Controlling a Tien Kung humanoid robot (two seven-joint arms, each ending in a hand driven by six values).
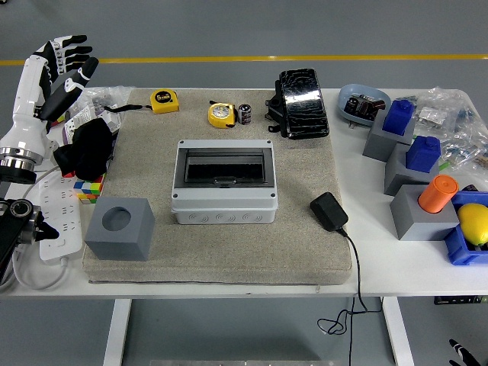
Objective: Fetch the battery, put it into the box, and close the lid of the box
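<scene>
Battery point(245, 113) sits untouched beyond the box point(223, 181); left hand point(62, 65) hangs spread, holding nothing.

Battery point(245, 113): small dark cylinder with a pale top end, standing upright, upper centre of the frame, just right of centre-left. It sits clear of the box.

Box point(223, 181): grey rectangular enclosure, centre of the frame, long side running left to right. Dark tinted lid point(223, 166) across its top face; whether it is fully shut cannot be told. Screw bosses at the corners.
</scene>
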